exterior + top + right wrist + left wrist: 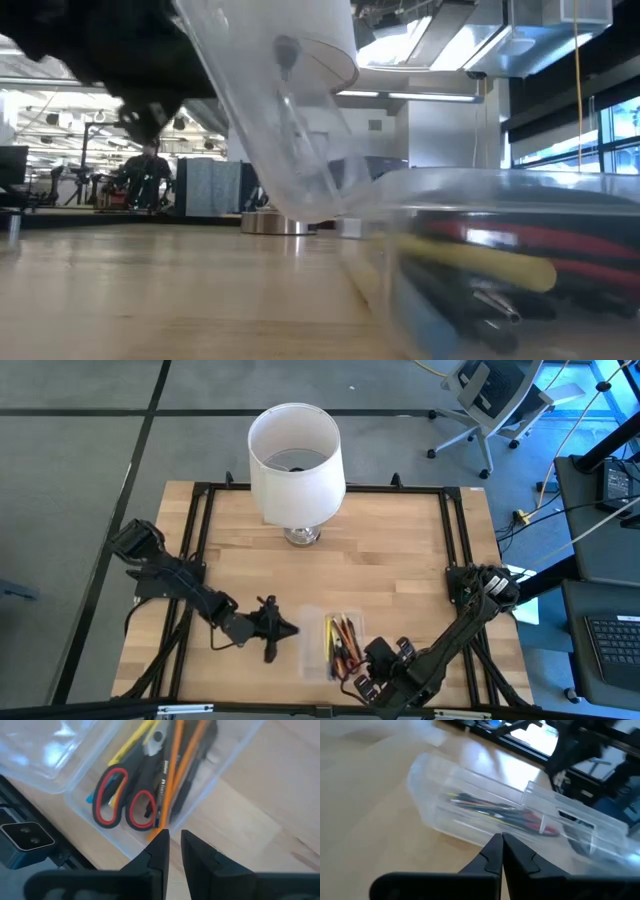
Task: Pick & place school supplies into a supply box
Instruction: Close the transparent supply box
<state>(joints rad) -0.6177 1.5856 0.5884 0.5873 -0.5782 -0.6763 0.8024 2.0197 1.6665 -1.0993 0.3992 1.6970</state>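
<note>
Right gripper point(171, 847) above supply box point(227, 757), scissors point(125, 802) inside

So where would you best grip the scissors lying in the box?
Probably from above, at the black handle shanks just past the red loops: the scissors lie flat in the clear supply box, walls blocking the sides, orange pencils alongside, right gripper nearest.

One box point(318, 645) and one lamp point(295, 460) stand on the table. One pair of scissors point(125, 802) shows. Two grippers are in view: left point(283, 628), right point(365, 678).
</note>
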